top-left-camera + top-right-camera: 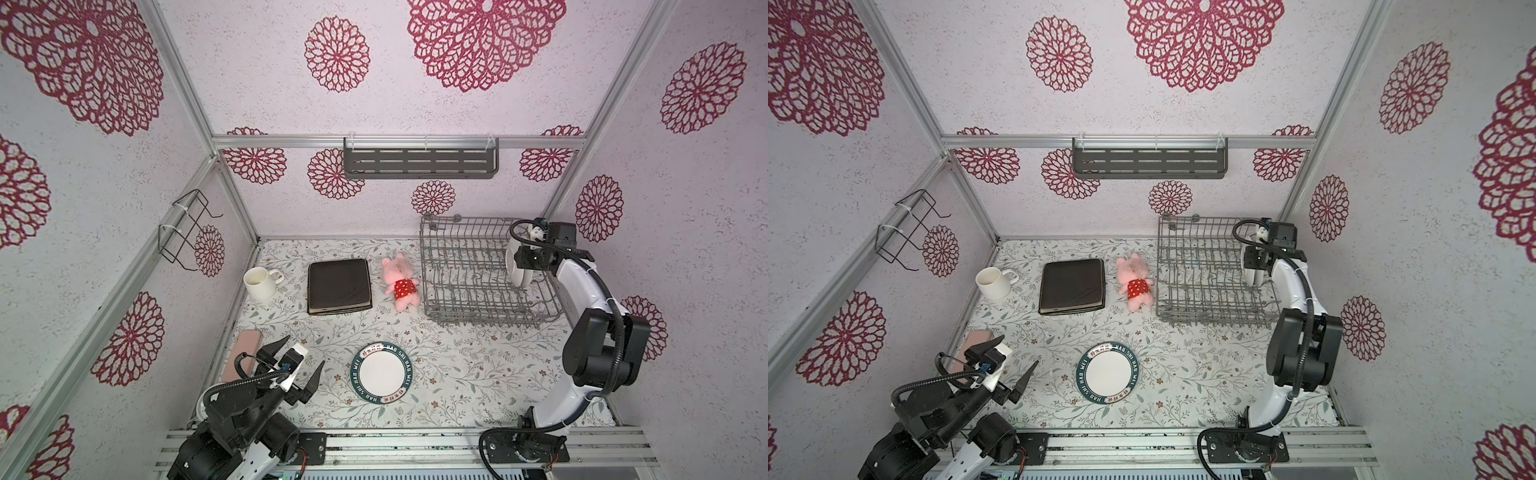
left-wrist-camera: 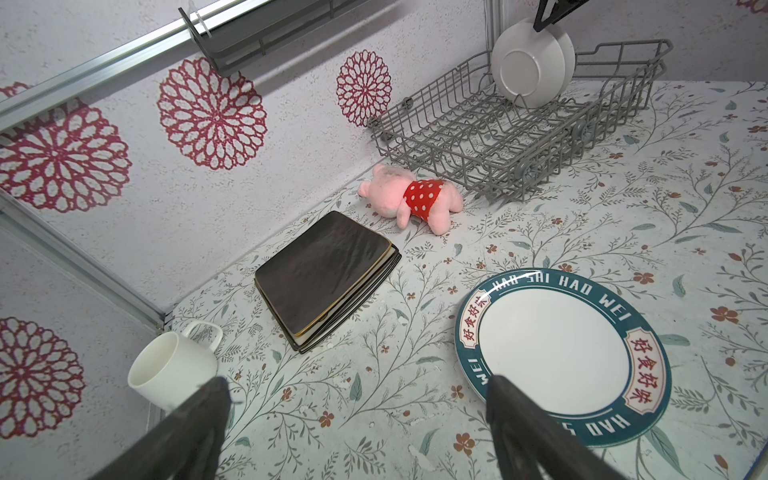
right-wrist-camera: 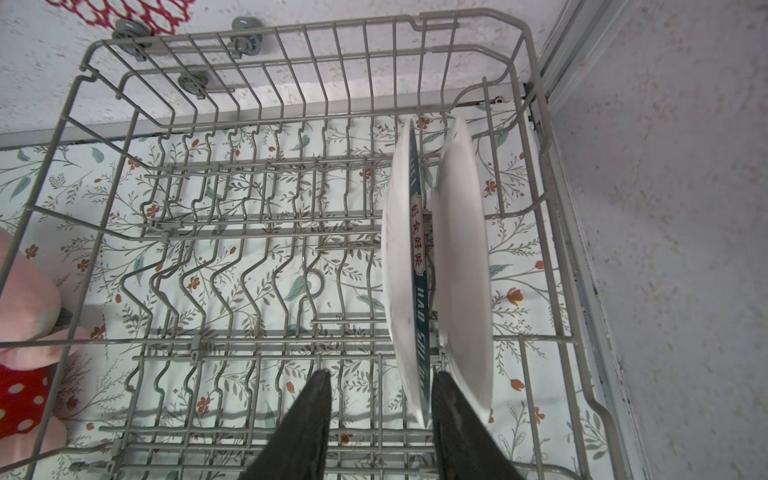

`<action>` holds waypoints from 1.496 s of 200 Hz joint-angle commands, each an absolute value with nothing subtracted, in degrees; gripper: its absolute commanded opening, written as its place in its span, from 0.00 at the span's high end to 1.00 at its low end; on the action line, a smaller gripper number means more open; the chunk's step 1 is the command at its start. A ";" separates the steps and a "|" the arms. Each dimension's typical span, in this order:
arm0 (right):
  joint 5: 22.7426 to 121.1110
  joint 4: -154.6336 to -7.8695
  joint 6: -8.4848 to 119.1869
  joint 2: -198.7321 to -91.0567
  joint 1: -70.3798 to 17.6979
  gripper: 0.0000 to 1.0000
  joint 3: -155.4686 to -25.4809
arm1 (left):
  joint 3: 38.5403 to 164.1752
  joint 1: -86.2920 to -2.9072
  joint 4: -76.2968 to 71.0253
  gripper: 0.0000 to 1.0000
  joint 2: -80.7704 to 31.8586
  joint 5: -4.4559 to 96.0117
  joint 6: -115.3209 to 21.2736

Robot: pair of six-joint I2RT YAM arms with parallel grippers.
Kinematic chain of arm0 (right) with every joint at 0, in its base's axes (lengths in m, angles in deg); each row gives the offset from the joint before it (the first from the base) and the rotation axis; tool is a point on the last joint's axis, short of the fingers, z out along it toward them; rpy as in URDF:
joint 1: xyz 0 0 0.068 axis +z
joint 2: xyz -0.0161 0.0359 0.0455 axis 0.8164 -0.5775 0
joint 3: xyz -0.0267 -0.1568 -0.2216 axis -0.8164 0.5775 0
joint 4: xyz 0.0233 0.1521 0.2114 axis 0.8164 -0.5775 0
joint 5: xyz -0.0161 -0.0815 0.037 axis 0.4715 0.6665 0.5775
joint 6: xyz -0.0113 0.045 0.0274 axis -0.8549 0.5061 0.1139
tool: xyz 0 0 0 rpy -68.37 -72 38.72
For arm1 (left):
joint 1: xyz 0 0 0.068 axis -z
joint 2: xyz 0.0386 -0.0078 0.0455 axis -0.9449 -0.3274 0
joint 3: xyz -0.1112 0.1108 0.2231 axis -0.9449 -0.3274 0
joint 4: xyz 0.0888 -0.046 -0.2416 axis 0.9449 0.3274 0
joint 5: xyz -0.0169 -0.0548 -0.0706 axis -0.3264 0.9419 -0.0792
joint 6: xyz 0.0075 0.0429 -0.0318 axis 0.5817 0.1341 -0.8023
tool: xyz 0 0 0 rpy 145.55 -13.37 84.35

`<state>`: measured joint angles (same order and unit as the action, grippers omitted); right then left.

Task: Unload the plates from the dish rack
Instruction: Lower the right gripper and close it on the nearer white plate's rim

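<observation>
Right wrist view: the dish rack (image 3: 137,120) holds two upright round plates (image 3: 399,232) near its wall-side end. My right claw (image 3: 382,374) straddles the printed one, jaws apart, not yet pinching. Closing crookedly, my finger (image 3: 461,440) could topple its plain neighbour (image 3: 461,249).

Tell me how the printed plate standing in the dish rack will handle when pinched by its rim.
The printed plate looks glazed: likely slippery, so it may pivot in the right gripper. Probably brittle; a second plate stands close beside it in the dish rack, so a tilted lift could clink.
</observation>
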<state>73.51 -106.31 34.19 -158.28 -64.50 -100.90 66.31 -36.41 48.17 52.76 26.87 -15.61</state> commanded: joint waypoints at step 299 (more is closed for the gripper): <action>66.19 -109.64 30.00 -164.10 -66.54 0.97 -109.93 | 65.83 -35.29 47.27 0.03 51.32 26.66 -15.05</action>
